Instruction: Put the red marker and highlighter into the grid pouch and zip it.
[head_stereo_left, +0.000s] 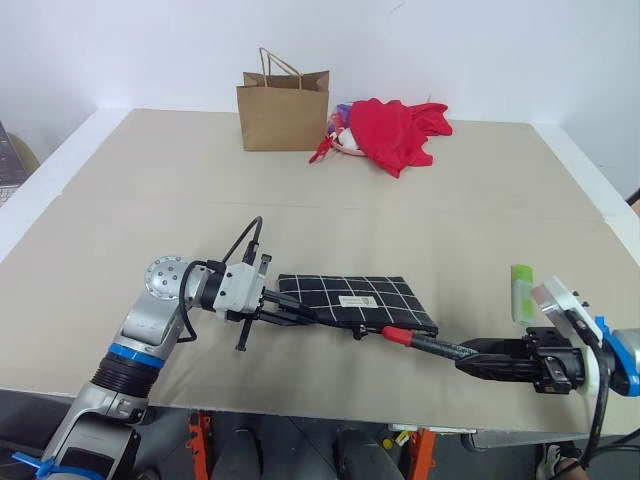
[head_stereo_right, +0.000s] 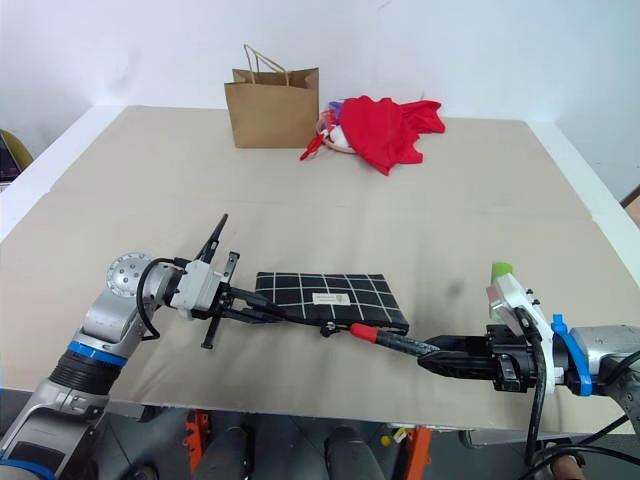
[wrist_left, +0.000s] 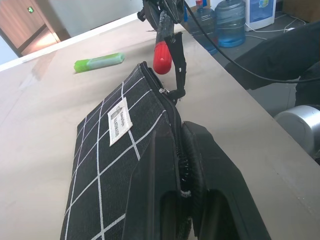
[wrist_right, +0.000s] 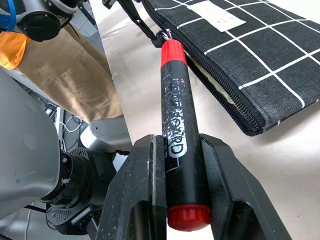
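Observation:
The grid pouch lies flat near the table's front edge, label up. Its zipper along the near side is parted, showing pale lining. My left gripper is shut on the pouch's near left edge, and the zipper runs between its fingers. My right gripper is shut on the red marker, holding its rear end. The marker lies nearly level, its red cap right at the zipper pull about midway along the pouch's near edge. The light-green highlighter rests on the table right of the pouch, beyond my right gripper.
A brown paper bag stands at the back of the table, with a red cloth bunched to its right. The table's front edge runs just below both grippers. Water bottles stand on the floor beyond the table.

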